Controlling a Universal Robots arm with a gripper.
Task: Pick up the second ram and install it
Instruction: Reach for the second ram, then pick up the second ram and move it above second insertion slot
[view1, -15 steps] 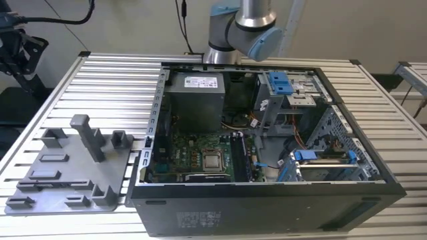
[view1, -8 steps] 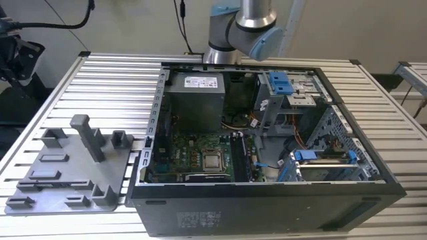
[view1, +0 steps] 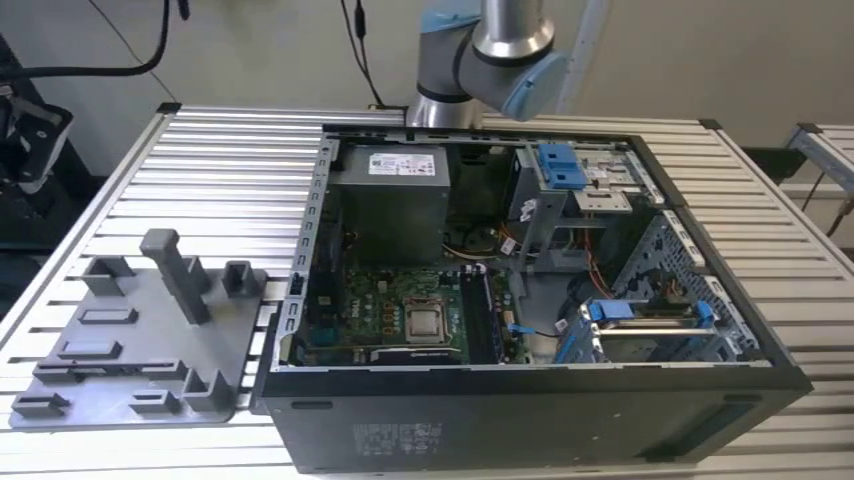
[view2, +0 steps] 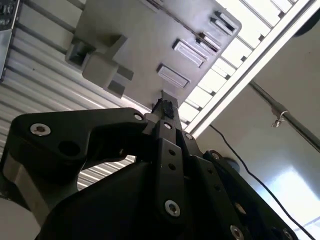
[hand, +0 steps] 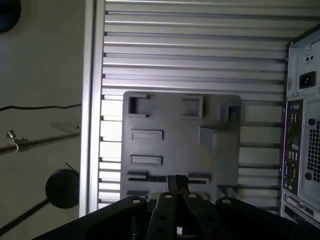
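So the grey robot arm (view1: 487, 60) is reaching up out of the exterior view behind the big black open tower PC case (view1: 534, 420), which is lying on its side on the ribbed aluminium slat table (view1: 214, 180). The flat grey plastic fixture tray (view1: 147, 345) with its stubby posts is sitting just beside the case, on the exterior view's left. In both wrist views the black two-finger gripper (hand: 176, 181) (view2: 165, 106) is hanging well above that tray (hand: 175, 130) (view2: 140, 35), pointing down at it, and its fingertips are pressed together with nothing pinched between them as far as I'm seeing. As for the second ram, I'm fairly sure it's the thin dark strip (hand: 147, 178) standing on edge in the tray's slotted holders, in the row the claw tips are lining up over in the first wrist view. It's partly hiding behind the fingers though, so I wouldn't swear to it. The case's rear panel (hand: 300, 125) with its ports is showing at the edge of the first wrist view, and the green motherboard (view1: 400, 310) is lying exposed inside the case.
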